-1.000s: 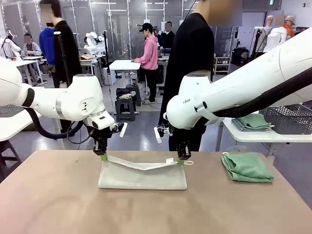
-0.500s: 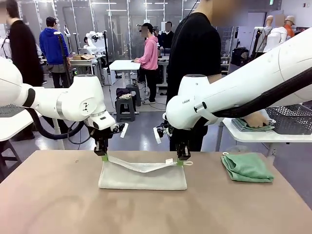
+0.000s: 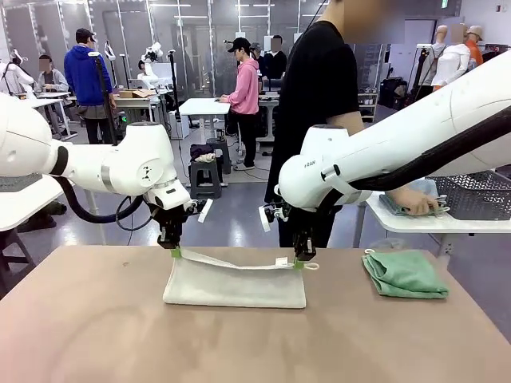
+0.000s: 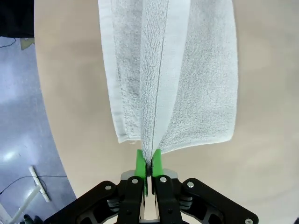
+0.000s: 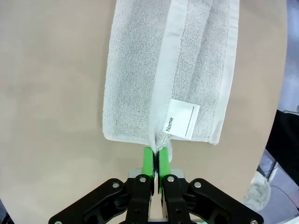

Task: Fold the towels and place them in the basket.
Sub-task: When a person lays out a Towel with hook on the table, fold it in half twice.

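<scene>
pinching the far left corner of the cream-white towel (image 3: 235, 287) with the left gripper (image 3: 175, 250), green pads tight on the hem. doing the same at the far right corner with the right gripper (image 3: 300, 262), clamped just beside a white label (image 5: 181, 120) printed "name". holding the top layer's edge up, slack between the 2 grips, above the folded rest lying flat on the tan table (image 3: 96, 335). farther right on the table, well apart: a mint green towel (image 3: 403, 274), folded.

jaws clamped on cream towel (image 5: 135, 84) edge, white name tag (image 5: 182, 120), tan table (image 5: 51, 93)
</scene>
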Robot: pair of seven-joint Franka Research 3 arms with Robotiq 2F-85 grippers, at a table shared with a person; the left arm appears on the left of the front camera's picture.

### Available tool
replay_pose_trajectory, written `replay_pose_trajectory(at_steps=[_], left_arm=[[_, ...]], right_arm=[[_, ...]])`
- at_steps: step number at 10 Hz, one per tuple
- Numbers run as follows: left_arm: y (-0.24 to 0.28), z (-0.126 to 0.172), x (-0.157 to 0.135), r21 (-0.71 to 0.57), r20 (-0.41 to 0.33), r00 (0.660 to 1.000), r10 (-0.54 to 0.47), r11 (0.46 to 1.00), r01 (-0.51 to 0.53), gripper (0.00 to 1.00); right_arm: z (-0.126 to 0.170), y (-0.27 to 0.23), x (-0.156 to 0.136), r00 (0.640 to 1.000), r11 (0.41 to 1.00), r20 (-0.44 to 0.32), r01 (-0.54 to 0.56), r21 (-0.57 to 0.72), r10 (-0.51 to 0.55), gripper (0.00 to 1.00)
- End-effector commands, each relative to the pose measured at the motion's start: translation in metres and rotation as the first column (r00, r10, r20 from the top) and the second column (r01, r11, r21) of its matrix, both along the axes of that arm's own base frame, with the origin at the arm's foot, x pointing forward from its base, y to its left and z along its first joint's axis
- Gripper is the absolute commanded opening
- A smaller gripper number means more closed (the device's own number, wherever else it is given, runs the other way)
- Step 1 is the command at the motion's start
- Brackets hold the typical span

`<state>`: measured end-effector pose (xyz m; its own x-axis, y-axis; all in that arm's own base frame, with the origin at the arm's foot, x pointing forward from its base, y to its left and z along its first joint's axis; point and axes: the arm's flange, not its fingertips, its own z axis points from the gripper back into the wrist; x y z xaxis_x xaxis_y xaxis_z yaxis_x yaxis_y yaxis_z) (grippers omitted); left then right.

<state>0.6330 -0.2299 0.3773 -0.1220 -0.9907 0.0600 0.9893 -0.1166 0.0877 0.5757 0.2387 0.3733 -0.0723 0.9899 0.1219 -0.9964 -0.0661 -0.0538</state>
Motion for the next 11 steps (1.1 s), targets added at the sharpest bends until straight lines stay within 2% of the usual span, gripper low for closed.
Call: replay_pose_trajectory(at_steps=[1, 6, 7, 8, 9, 10, 11], left_arm=[[0.002, -0.007, 0.026, 0.012, -0.026, 0.999, -0.039, 0.999, 0.04, 0.06], [0.003, -0.038, 0.059, -0.012, -0.066, 0.997, -0.029, 1.0, 0.028, 0.06], [0.004, -0.04, 0.059, -0.014, -0.06, 0.998, -0.024, 1.0, 0.024, 0.06], [0.006, -0.04, 0.058, -0.016, -0.048, 0.999, -0.018, 1.0, 0.017, 0.25], [0.008, -0.037, 0.056, -0.011, -0.033, 0.999, -0.008, 1.0, 0.008, 0.25], [0.011, -0.034, 0.053, -0.005, -0.012, 1.0, 0.006, 1.0, -0.006, 0.44], [0.014, -0.031, 0.049, 0.005, 0.004, 1.0, 0.023, 1.0, -0.023, 0.28]], right_arm=[[-0.007, 0.002, 0.021, 0.999, 0.999, -0.01, -0.035, 0.04, 0.035, 0.06], [-0.025, 0.002, 0.052, 0.999, 0.998, -0.032, -0.026, 0.057, 0.028, 0.06], [-0.027, 0.002, 0.055, 0.999, 0.998, -0.034, -0.025, 0.057, 0.027, 0.14], [-0.027, 0.001, 0.056, 0.999, 0.998, -0.026, -0.03, 0.052, 0.031, 0.26], [-0.027, 0.0, 0.057, 1.0, 0.999, -0.015, -0.027, 0.045, 0.028, 0.34], [-0.025, -0.002, 0.058, 1.0, 0.999, -0.004, -0.026, 0.037, 0.026, 0.46], [-0.022, -0.003, 0.057, 1.0, 0.999, 0.002, -0.017, 0.03, 0.017, 0.54]])
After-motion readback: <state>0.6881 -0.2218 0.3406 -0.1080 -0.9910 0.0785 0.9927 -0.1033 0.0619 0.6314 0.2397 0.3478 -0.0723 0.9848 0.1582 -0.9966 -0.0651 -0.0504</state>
